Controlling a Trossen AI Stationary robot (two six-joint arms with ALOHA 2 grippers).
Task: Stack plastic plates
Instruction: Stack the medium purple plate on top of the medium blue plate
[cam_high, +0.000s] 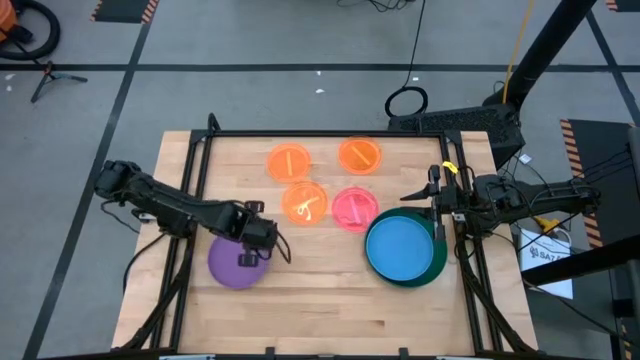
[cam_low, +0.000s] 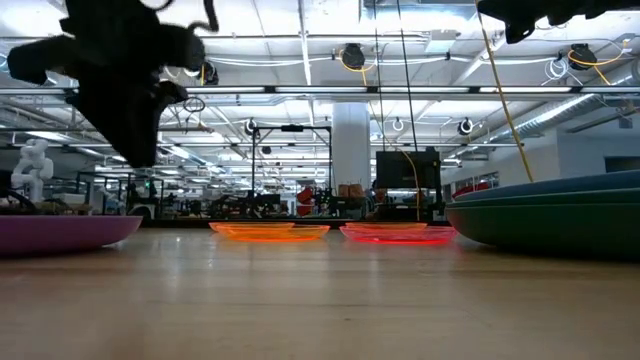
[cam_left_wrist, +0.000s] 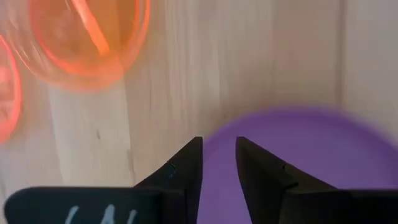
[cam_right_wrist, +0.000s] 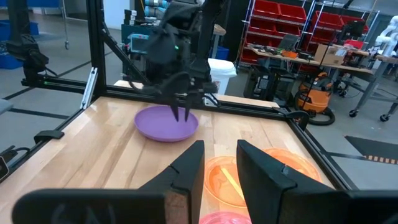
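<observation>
Purple plate (cam_left_wrist: 298, 149) beneath left gripper (cam_left_wrist: 219, 155) fingers (cam_left_wrist: 186, 165), untouched.

On the table lie seven plastic plates in all. Three are small translucent orange plates: one (cam_high: 289, 160) at the far left of the group, one (cam_high: 360, 155) beside it at the far right, and one (cam_high: 305, 201) nearer the middle. There is one small pink plate (cam_high: 354, 208), one purple plate (cam_high: 230, 266), one blue plate (cam_high: 398, 246), and one dark green plate (cam_high: 441, 258) under the blue.
</observation>
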